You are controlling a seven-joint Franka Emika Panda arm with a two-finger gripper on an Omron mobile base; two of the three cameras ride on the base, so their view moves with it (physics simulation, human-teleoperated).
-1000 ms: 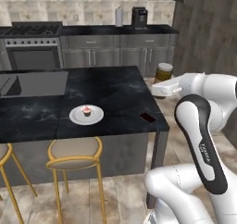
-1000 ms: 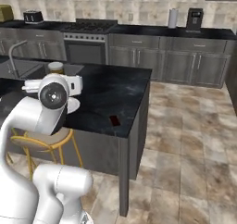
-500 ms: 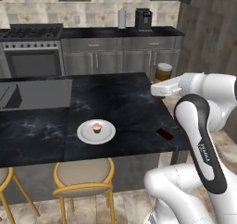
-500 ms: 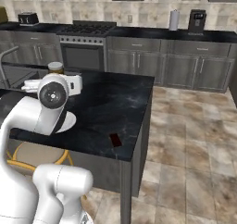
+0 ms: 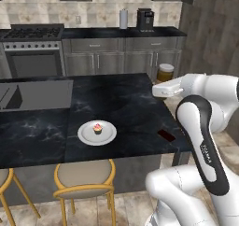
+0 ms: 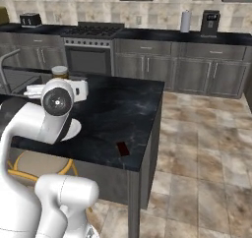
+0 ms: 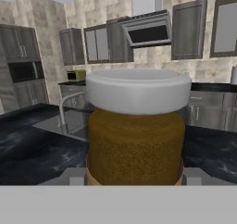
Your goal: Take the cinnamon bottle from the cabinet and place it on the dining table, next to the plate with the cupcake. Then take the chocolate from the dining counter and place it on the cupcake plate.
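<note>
Carrying the cinnamon bottle (image 7: 136, 130) clamped in its fingers (image 5: 164, 88), upright and close to the robot, the arm had yet to set it beside the plate (image 5: 97, 132); the chocolate (image 5: 166, 135) lay untouched.

Your arm (image 5: 200, 127) is folded high, elbow up, with the forearm reaching level out to the side over the table's edge. Your gripper (image 5: 164, 82) is clamped on the jar (image 7: 135, 126), held upright at the hand.
</note>
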